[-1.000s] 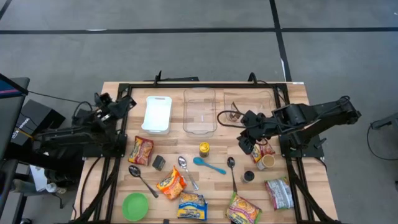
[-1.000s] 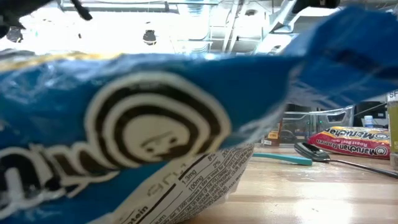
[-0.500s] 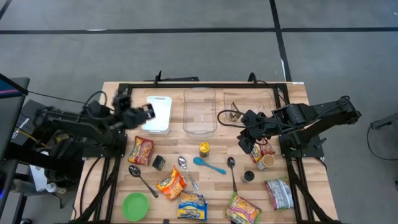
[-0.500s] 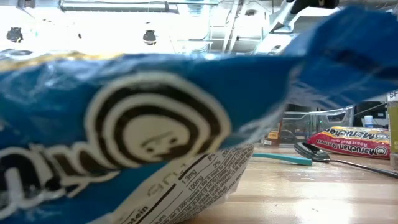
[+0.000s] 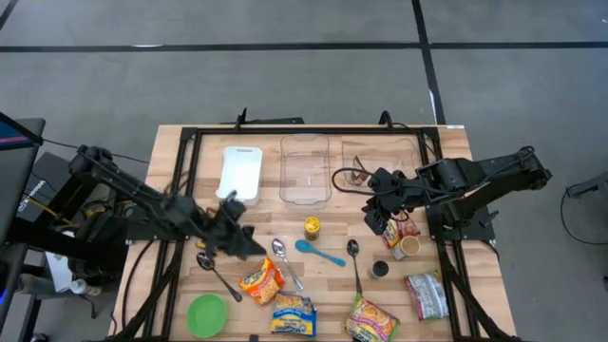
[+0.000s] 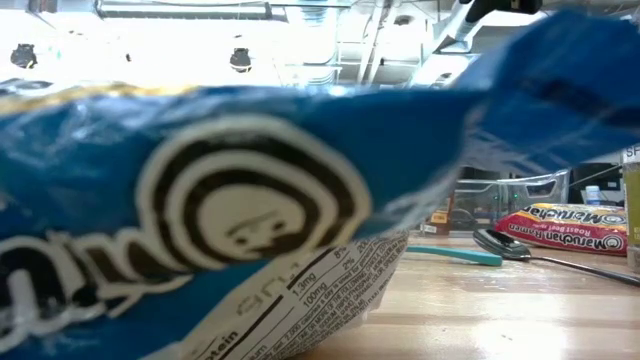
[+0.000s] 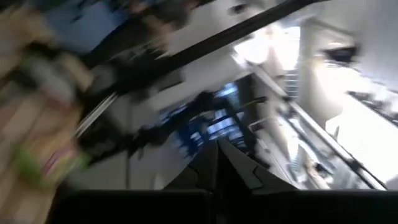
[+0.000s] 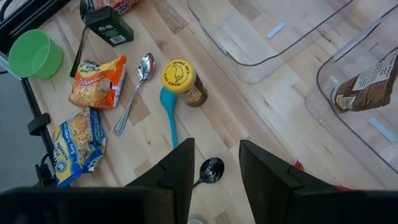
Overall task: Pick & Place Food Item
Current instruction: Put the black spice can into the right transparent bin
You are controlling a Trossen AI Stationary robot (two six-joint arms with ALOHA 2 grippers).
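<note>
Noodle packets lie along the near edge of the wooden table (image 5: 472,285): a blue-and-yellow packet (image 5: 293,315) closest, pressed up against the low camera, a green-and-red foil packet (image 5: 370,320) to its right, and an orange packet (image 5: 262,279) just behind. A round green plastic bowl (image 5: 206,314) sits near the left corner. Farther in, the left gripper (image 5: 239,241) hangs high over the table's left half, fingers together. A yellow-lidded glass jar (image 5: 312,227) stands mid-table. The right gripper (image 5: 380,218) hovers with fingers apart, holding nothing, beside a red noodle packet (image 5: 407,231). A clear plastic bin (image 5: 305,171) sits at the back.
</note>
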